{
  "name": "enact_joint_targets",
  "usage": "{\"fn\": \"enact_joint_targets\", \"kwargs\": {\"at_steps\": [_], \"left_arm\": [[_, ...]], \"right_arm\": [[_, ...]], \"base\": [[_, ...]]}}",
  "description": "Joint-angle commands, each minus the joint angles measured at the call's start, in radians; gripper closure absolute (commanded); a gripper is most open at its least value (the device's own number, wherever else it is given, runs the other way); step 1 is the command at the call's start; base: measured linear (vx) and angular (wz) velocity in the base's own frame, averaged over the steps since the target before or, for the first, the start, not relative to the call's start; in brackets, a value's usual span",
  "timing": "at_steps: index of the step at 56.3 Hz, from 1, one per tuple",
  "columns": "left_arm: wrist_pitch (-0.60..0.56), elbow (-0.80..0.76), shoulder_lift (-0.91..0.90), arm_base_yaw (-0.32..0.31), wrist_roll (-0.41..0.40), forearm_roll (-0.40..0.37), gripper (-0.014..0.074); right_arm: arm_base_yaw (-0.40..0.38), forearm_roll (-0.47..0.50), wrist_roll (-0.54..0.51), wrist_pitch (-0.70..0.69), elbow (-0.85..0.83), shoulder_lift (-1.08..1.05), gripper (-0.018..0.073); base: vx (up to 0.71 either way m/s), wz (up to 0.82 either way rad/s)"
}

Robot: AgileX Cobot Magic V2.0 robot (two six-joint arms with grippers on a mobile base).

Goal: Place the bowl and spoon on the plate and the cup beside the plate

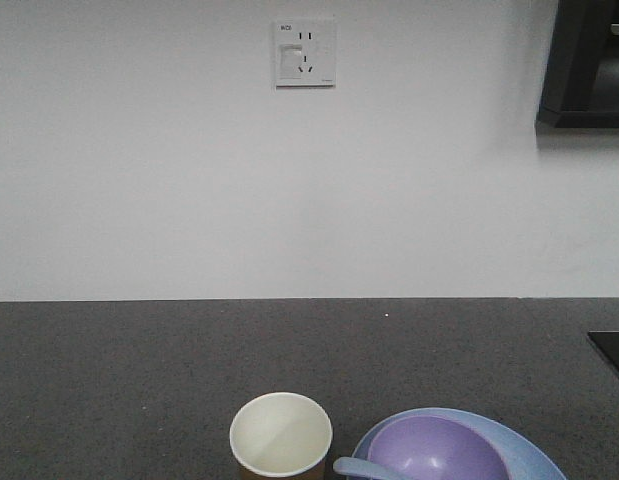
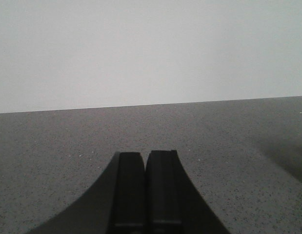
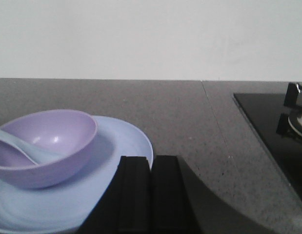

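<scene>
Both grippers (image 2: 146, 195) (image 3: 151, 195) closed, empty; stove (image 3: 282, 131) probably right of plate (image 3: 126, 141).

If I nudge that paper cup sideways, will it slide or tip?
The cup looks empty, showing its cream inside, so it is probably light and may tip if pushed high. Its thin paper wall would likely dent under a firm squeeze. It stands close beside the plate, leaving little room that way.
</scene>
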Motion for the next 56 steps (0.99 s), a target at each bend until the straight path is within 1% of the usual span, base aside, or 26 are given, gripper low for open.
{"fn": "enact_joint_targets", "kwargs": {"at_steps": [1,5,9,56], "left_arm": [[-0.075,-0.025,-0.017,0.0,-0.001,-0.01,0.0603],[-0.075,-0.025,-0.016,0.0,-0.001,-0.01,0.0603],[-0.075,-0.025,-0.016,0.0,-0.001,-0.01,0.0603],[-0.075,-0.025,-0.016,0.0,-0.001,-0.01,0.0603]], "right_arm": [[-0.01,0.007,0.006,-0.158,0.077,-0.052,0.0565],[-0.01,0.035,0.006,-0.217,0.144,-0.09,0.0565],[-0.008,0.038,0.002,-0.176,0.139,-0.084,0.0565],[-0.008,0.044,0.002,-0.175,0.143,-0.086,0.0565]], "base": [[0.0,0.0],[0.0,0.0],[0.0,0.0],[0.0,0.0]]}}
